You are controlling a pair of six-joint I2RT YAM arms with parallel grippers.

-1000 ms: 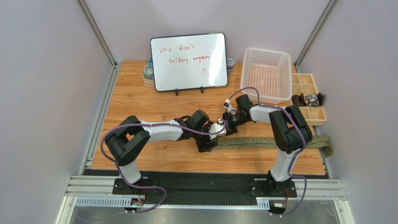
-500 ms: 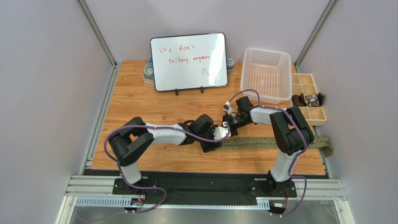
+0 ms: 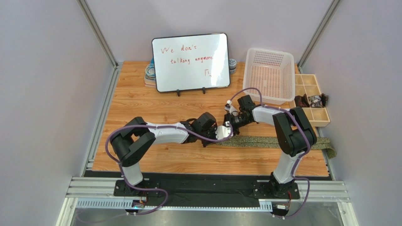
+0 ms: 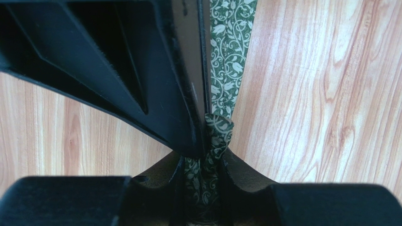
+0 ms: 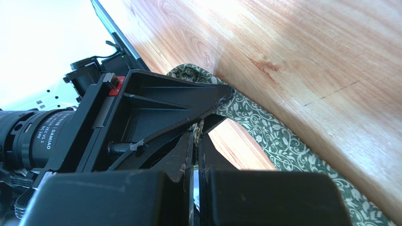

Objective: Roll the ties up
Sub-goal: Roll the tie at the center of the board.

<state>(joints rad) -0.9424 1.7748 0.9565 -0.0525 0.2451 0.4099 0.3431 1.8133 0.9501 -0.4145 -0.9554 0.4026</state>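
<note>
Olive-green with a pale vine pattern, the tie (image 3: 273, 142) lies along the near part of the wooden worktop (image 3: 141, 108). It runs from the middle out to the right edge, where its far-right end hangs over. Both arms meet at its left end. In the left wrist view the left jaws are closed on a small bunched fold of that end. The right jaws are shut, with their tips pressed against the same fold from the far side. Whether any cloth is caught between them cannot be made out.

The grip looks like the weak point. The left jaws hold only a narrow pucker of soft fabric, so a pull or a twist could let it slide out, and the roll would have to be begun again. The two sets of jaws are also crowded onto one spot, so turning either wrist risks them knocking together or dragging the fold askew. That would give a crooked, cone-shaped roll. The long loose run, with its end over the edge, may also drag or swing sideways as the roll takes it up.

A second ago the left jaws stood wide apart, a little nearer, just short of the tie's end. Since then the left arm has shifted slightly toward the far side, and its jaws have closed on the fabric. The right arm has hardly shifted, and the tie's long run and hanging end lie as they did.
</note>
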